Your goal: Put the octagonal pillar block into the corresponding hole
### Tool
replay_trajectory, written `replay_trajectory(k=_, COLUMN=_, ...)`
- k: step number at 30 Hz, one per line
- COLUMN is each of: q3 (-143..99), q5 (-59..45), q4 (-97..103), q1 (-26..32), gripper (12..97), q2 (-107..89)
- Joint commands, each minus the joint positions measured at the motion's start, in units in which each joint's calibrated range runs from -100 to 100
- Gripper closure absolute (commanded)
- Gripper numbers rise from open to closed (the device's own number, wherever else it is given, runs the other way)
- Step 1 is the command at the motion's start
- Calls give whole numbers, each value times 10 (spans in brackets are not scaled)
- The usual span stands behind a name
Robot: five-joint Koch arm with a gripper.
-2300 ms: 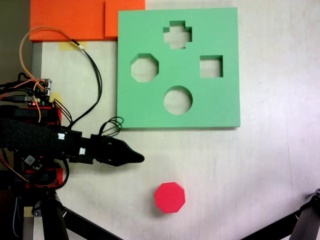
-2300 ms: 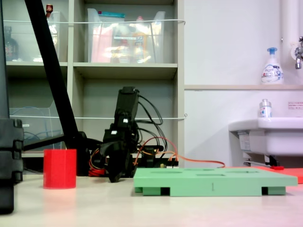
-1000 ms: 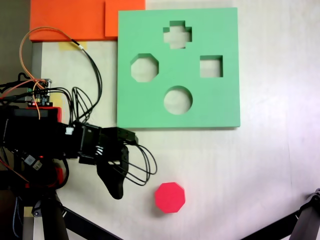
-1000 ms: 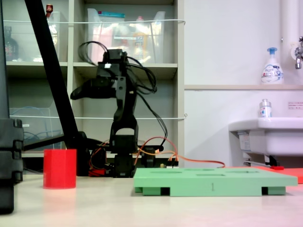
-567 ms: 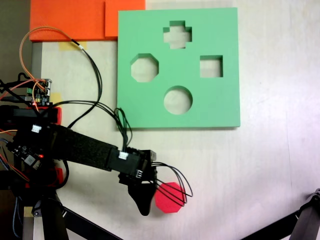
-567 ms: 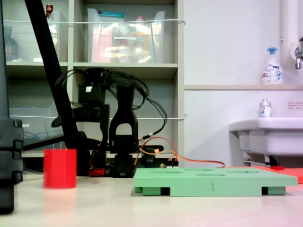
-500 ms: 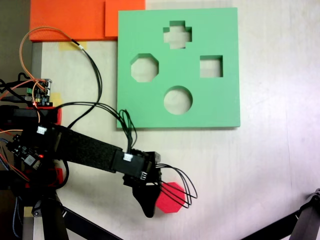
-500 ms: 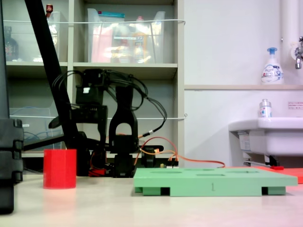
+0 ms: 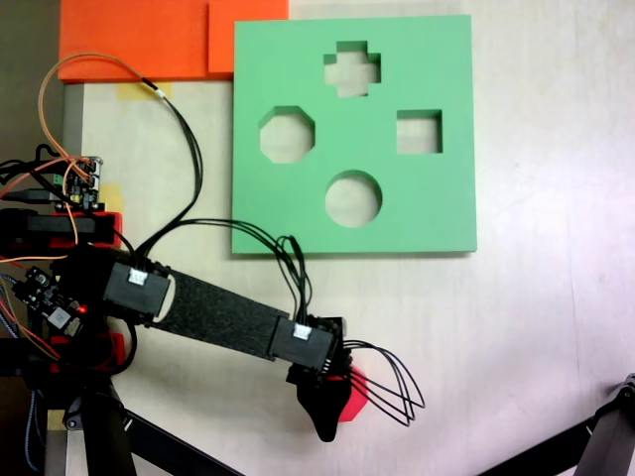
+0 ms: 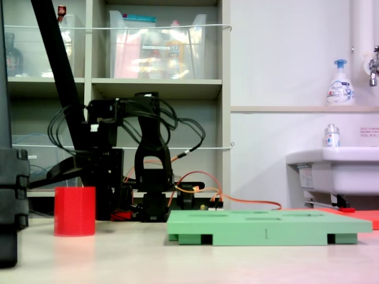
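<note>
The red octagonal pillar block [image 9: 354, 390] stands on the table below the green board [image 9: 437, 213], mostly covered from above by my gripper [image 9: 323, 426]. In a fixed view from the side the block [image 10: 74, 211] stands upright at the left, with the gripper [image 10: 57, 173] just above and behind it. The jaws are open. The octagonal hole [image 9: 287, 136] lies at the board's left, beside the cross, square and round cutouts. The board [image 10: 266, 228] lies flat.
Orange foam sheets [image 9: 149, 35] lie at the top left. The arm's base, circuit board and wires [image 9: 69, 188] sit at the left edge. Black tripod legs [image 9: 164, 444] cross the bottom corners. A shelf unit [image 10: 160, 89] and a sink [image 10: 331, 165] stand behind.
The arm rose from its rest pose, swung toward the red block, then reached further right and lower, so the gripper now covers most of the block from above.
</note>
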Motion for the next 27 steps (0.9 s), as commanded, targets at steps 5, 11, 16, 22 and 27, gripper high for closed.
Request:
replay_trajectory(k=5, q3=39, q5=-5, q4=34, q1=0, gripper=131, q2=32)
replay_trajectory(k=11, q3=41, q5=-13, q4=34, q1=0, gripper=132, q2=62)
replay_trajectory(k=16, q3=22, q5=-13, q4=34, q1=-3, gripper=405, q2=68)
replay_trajectory(k=22, q3=-9, q5=-13, q4=31, q1=-4, gripper=626, q2=68)
replay_trajectory(k=27, q3=-14, q5=-12, q4=7, q1=-4, gripper=632, q2=68)
